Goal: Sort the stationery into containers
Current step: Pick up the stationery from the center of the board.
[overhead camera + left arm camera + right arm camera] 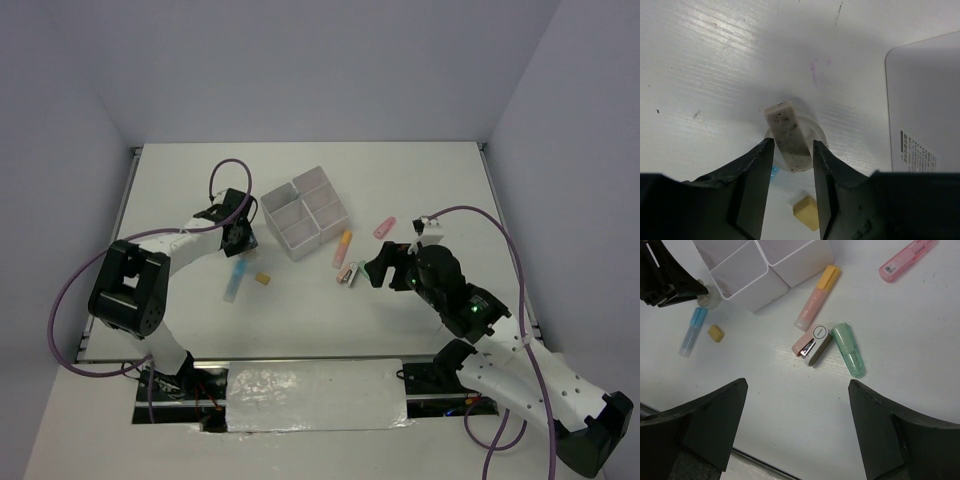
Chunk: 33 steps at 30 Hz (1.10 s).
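Note:
My left gripper (794,145) is closing on a smudged white eraser above a clear round piece, low over the table beside the white six-compartment organiser (290,240). The round piece also shows in the right wrist view (707,300). A tan eraser (263,278) and a blue highlighter (237,281) lie just in front of it. My right gripper (372,272) is open and empty above a pink-grey stapler-like piece (812,345) and a green piece (849,349). An orange-capped pink highlighter (817,297) lies by the organiser. A pink piece (907,259) lies further right.
The organiser's wall (925,100) stands close to the right of my left gripper. Purple cables loop over both arms. The table's near edge runs below my right gripper. Grey walls close in the table at the back and sides.

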Each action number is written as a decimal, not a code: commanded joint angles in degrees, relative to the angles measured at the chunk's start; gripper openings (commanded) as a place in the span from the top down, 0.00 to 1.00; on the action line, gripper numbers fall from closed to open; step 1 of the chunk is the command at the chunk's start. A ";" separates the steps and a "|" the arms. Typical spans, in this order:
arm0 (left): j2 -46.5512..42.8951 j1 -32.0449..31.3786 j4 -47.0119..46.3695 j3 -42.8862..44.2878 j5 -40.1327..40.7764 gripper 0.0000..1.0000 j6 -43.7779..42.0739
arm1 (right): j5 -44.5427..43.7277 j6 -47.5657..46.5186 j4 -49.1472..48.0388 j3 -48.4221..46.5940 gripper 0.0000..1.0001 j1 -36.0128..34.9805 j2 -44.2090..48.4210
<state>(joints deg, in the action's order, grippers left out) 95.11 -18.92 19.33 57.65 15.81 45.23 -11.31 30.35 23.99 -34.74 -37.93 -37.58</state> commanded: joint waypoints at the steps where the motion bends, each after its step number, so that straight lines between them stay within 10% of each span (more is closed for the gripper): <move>1: 1.04 0.28 -0.26 1.77 0.44 0.52 0.47 | -0.03 -0.82 -1.84 0.64 0.11 0.31 0.49; 11: 0.51 0.28 0.44 2.20 0.36 0.74 -0.14 | -0.38 -1.17 -1.75 0.73 0.11 0.23 0.93; 16: -0.19 0.28 0.36 2.12 -0.26 1.00 -0.32 | -0.55 -1.43 -1.75 0.82 0.11 0.14 1.11; 33: -14.25 -3.40 9.41 13.53 2.40 1.00 -14.28 | -0.47 -4.24 -1.05 0.20 0.11 0.23 3.39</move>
<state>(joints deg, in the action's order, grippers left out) 84.25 -20.64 26.87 67.16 18.92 37.34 -11.33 28.32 23.66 -34.15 -37.93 -35.70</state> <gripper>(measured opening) 0.361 0.892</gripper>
